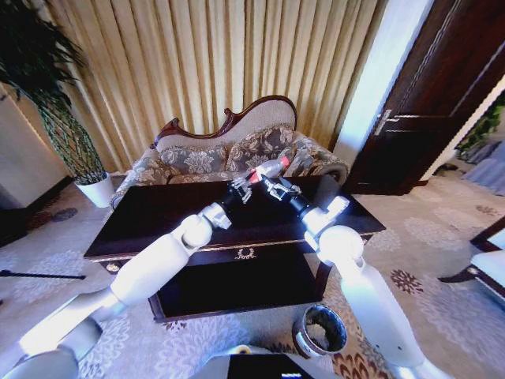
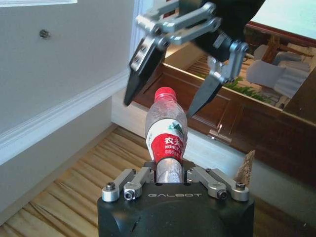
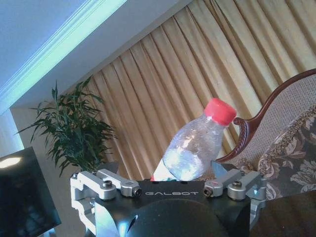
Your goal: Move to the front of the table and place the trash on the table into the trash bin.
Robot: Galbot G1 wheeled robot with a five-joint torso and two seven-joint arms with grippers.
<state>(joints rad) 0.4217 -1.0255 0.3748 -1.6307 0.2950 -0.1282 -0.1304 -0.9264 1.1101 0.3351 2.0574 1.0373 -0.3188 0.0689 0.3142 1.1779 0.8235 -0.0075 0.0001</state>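
The small round pale trash bin with a dark rim [image 1: 321, 329] stands on the carpet nearest the robot, below the front right corner of the glossy dark brown wooden surface [image 1: 150, 229]. Above that surface the left gripper [image 1: 241, 188] has its jaws closed on the base of the small clear plastic bottle with a red cap [image 2: 165, 133], long axis pointing to the right gripper [image 1: 272, 186]. Its open jaws flank the cap without touching, and the patterned sofa [image 1: 197, 158] and gold curtains [image 1: 197, 63] are behind.

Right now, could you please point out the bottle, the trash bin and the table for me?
bottle [image 2: 167, 129]: left wrist view, on its label.
trash bin [image 1: 303, 334]: head view, on its pale outer wall.
table [image 1: 158, 215]: head view, on a bare part of the dark top.
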